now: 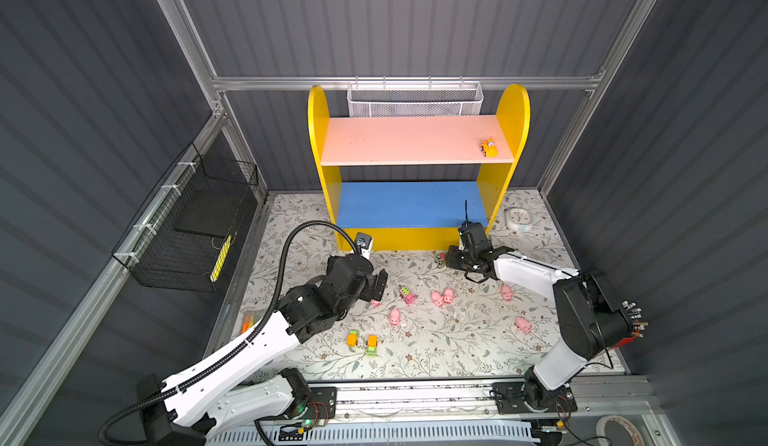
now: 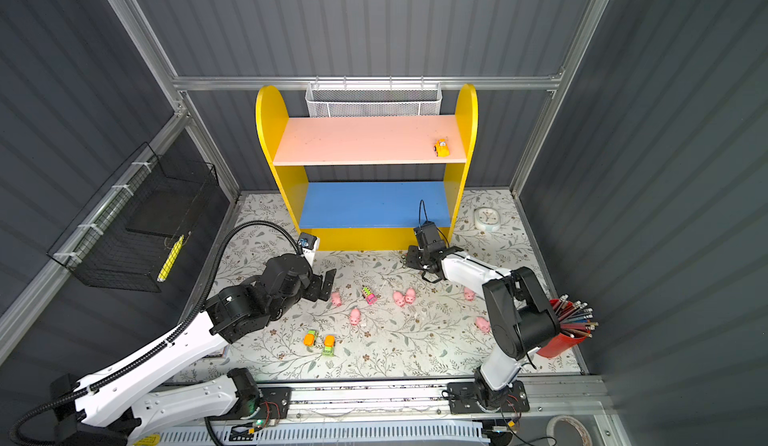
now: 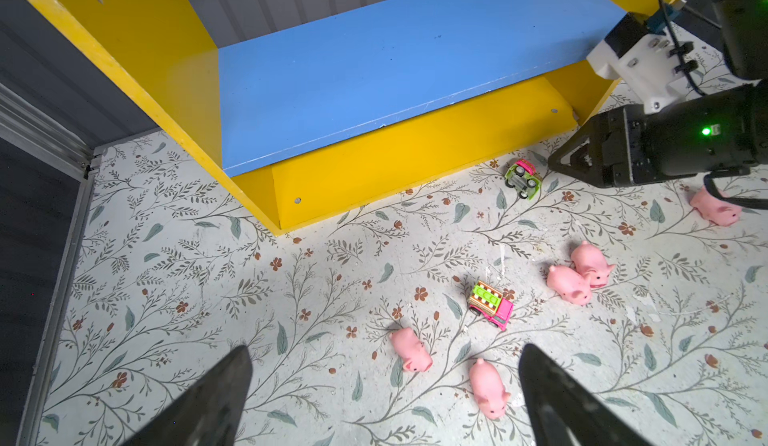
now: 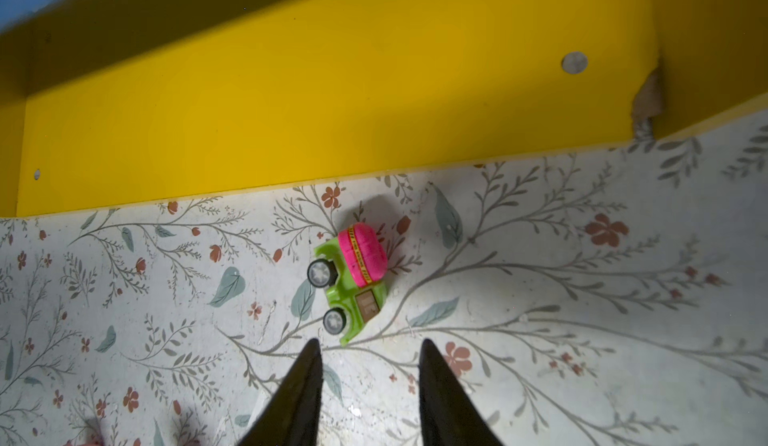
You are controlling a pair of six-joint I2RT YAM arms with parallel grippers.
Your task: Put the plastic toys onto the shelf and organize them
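The shelf (image 1: pixel 415 140) has yellow sides, a pink upper board and a blue lower board (image 3: pixel 395 74). One orange-yellow vehicle (image 1: pixel 489 147) stands on the pink board at the right. A green and pink vehicle (image 4: pixel 351 284) lies on its side on the floor in front of the shelf base. My right gripper (image 4: pixel 370 346) is just short of it, jaws narrowly apart with nothing between them. My left gripper (image 3: pixel 384 356) hangs wide open over two pink pigs (image 3: pixel 410 350) (image 3: pixel 489 388). More pigs (image 1: pixel 442 297), a pink truck (image 1: pixel 407 295) and two orange vehicles (image 1: pixel 352 338) lie on the floral mat.
A round white clock (image 1: pixel 519 219) lies right of the shelf. A white mesh basket (image 1: pixel 414 100) hangs behind the shelf. A black wire basket (image 1: pixel 195 223) is on the left wall. A red cup of pencils (image 2: pixel 569 331) stands beside the right arm.
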